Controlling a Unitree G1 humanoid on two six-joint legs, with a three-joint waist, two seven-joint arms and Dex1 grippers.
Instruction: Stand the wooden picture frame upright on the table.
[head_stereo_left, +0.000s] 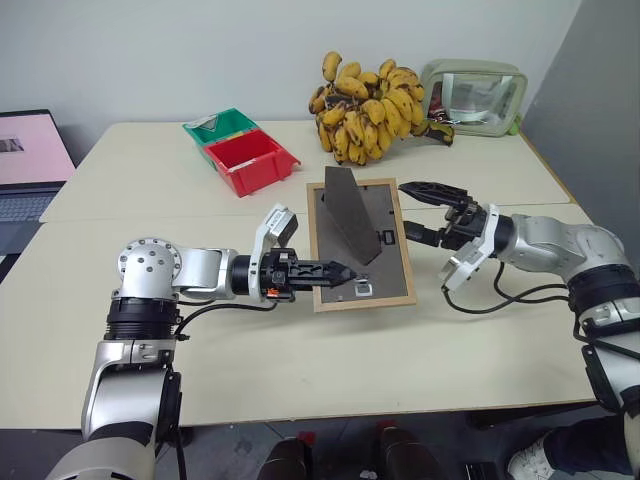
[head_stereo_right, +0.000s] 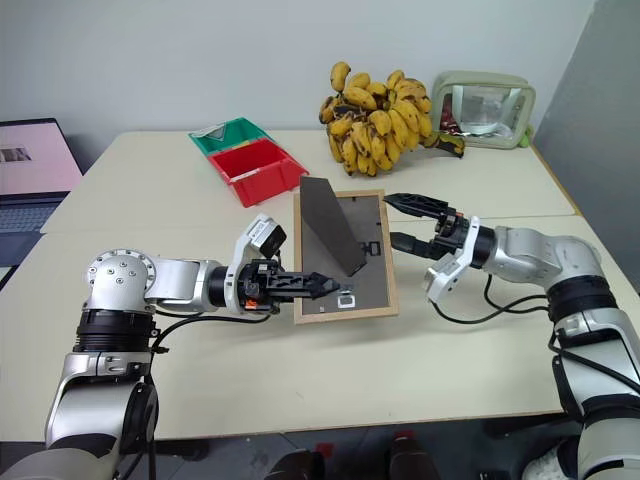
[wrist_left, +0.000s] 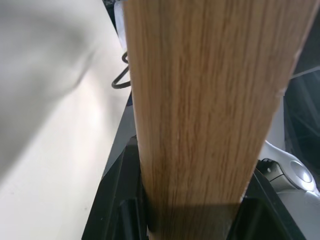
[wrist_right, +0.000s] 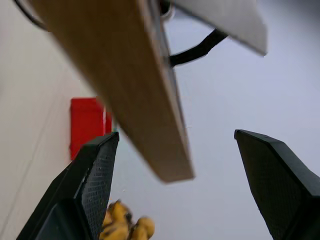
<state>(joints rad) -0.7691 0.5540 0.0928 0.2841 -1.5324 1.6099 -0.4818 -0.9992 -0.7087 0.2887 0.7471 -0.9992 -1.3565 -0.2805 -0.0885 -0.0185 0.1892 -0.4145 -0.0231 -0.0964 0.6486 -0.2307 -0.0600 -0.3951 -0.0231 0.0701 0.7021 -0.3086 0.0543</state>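
The left gripper (head_stereo_left: 335, 271) pinches the frame's (head_stereo_left: 358, 243) near left edge, holding it back-up over the table (head_stereo_left: 300, 350), while the right gripper (head_stereo_left: 437, 212) waits wide open and empty beside it. To stand it well, tip it slowly so the bottom edge and fold-out stand (head_stereo_left: 350, 210) both touch down. The frame is smooth light wood with a flat dark back.

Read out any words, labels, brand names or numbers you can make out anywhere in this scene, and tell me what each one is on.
No text can be read anywhere in these views.
Laptop screen: a pink page with a small dark picture, too small to read.
Wooden picture frame: only its dark back, stand and clips show, no lettering.
Red bin, green bin, banana bunch and green-rimmed clear pouch: no labels visible.
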